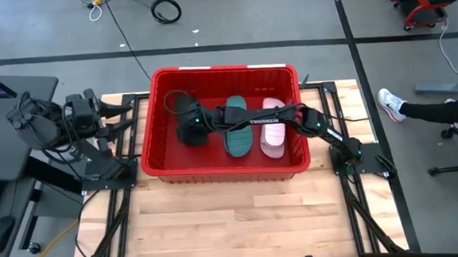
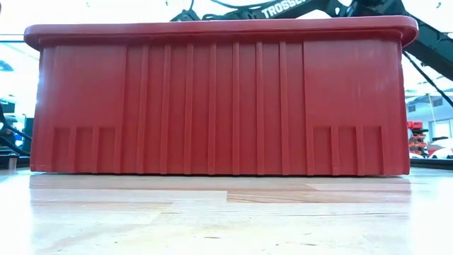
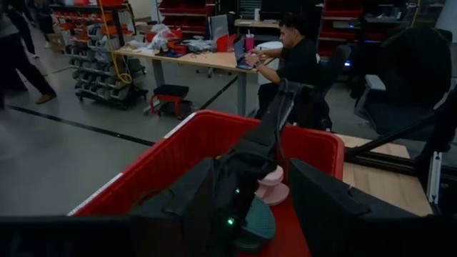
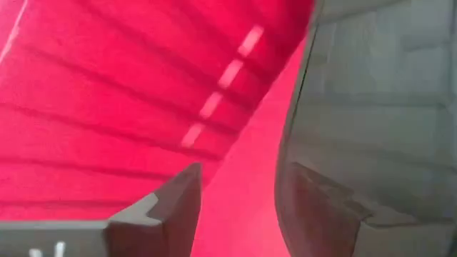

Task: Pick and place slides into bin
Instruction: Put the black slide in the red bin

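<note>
On the wooden counter (image 1: 218, 217), seen from above, sits the red bin (image 1: 230, 170). Inside it lie a teal slide (image 1: 236, 128) and a pink slide (image 1: 273, 131), side by side, with a black slide (image 1: 183, 109) toward the bin's left end. The right arm reaches in from the right across both pale slides; its hand (image 1: 189, 131) is low at the left end, just by the black slide. Whether it grips anything cannot be told from here. The left arm is folded up off the bin's left side, its hand (image 1: 124, 111) near the rim, over the counter edge.

Low view: the bin's ribbed wall (image 2: 219, 106) fills the picture, standing flat on the counter (image 2: 226, 219). Dark arm links show above the rim. No slides visible from this height.

Left wrist view: the left hand (image 3: 250, 214) hangs with fingers apart, nothing between them, looking over the bin rim (image 3: 157, 157). Beyond, the right arm drops into the bin; the teal slide (image 3: 258, 223) and the pink slide (image 3: 273, 187) lie past it. A person (image 3: 296, 61) sits at a desk in the room behind.

Right wrist view: the right hand (image 4: 235, 207) is close to the bin's red inside wall (image 4: 107, 107), fingers apart with bare red between them. A pale grey surface sits alongside one finger; what it is cannot be told.
</note>
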